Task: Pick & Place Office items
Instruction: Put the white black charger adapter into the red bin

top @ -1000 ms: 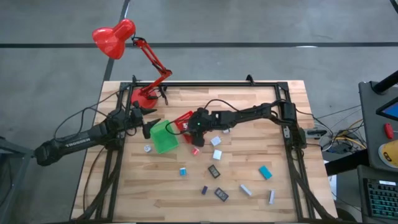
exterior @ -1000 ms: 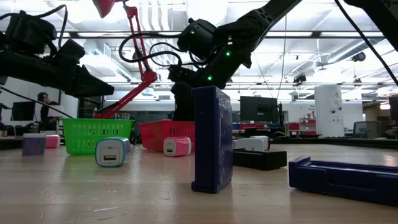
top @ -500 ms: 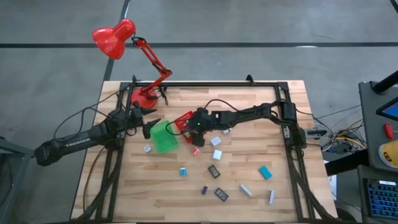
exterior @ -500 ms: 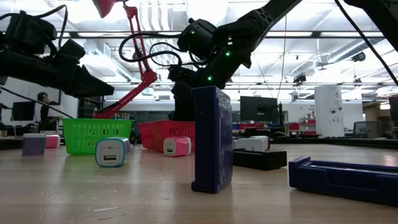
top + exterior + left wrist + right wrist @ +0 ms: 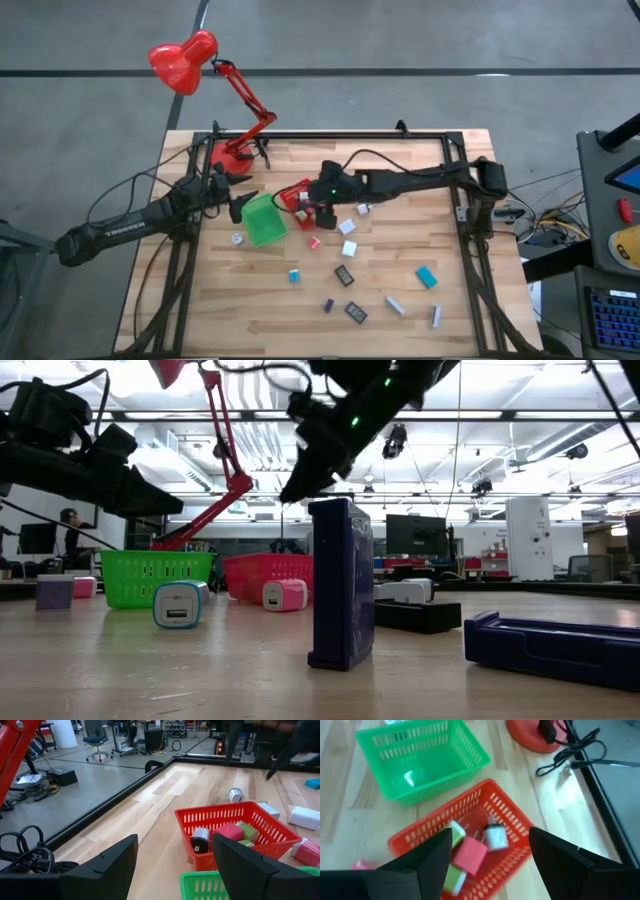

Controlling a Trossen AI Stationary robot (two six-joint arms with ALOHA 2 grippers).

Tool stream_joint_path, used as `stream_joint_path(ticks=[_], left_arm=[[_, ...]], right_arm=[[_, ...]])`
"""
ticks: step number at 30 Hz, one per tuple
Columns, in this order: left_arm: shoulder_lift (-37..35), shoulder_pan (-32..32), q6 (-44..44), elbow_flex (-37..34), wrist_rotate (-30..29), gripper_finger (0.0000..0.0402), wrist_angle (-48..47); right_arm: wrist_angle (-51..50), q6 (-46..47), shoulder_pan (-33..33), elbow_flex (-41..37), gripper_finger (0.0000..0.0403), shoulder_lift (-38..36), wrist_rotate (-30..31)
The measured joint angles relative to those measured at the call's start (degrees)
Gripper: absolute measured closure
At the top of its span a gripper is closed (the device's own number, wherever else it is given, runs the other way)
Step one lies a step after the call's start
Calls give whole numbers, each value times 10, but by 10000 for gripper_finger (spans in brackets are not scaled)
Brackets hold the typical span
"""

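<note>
Both wrist views show small office items (image 5: 470,851) inside the red plastic mesh bin (image 5: 517,832); right fingers (image 5: 487,862) spread wide, empty.

Left fingers (image 5: 172,865) also wide, empty.

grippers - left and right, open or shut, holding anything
left gripper: open, holding nothing, beside the green bin.
right gripper: open, holding nothing, above the red bin.

Red desk lamp (image 5: 183,62) stood at the table's back-left corner, base (image 5: 234,157) on the wood, cable (image 5: 570,760) trailing off it. Green bin (image 5: 263,220) and red bin (image 5: 296,196) sat side by side near the table (image 5: 400,250) centre. A person (image 5: 70,520) was far off in the room.
</note>
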Motion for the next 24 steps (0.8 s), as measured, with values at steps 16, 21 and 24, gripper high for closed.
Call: stream_joint_path(ticks=[16, 21, 24], left_arm=[[1, 0, 0, 0, 0, 145, 0], [1, 0, 0, 0, 0, 145, 0], [1, 0, 0, 0, 0, 145, 0]], right_arm=[[-138, -66, 4, -121, 145, -141, -1], [-119, -66, -2, -206, 145, -184, 2], [-79, -66, -6, -256, 145, -203, 3]])
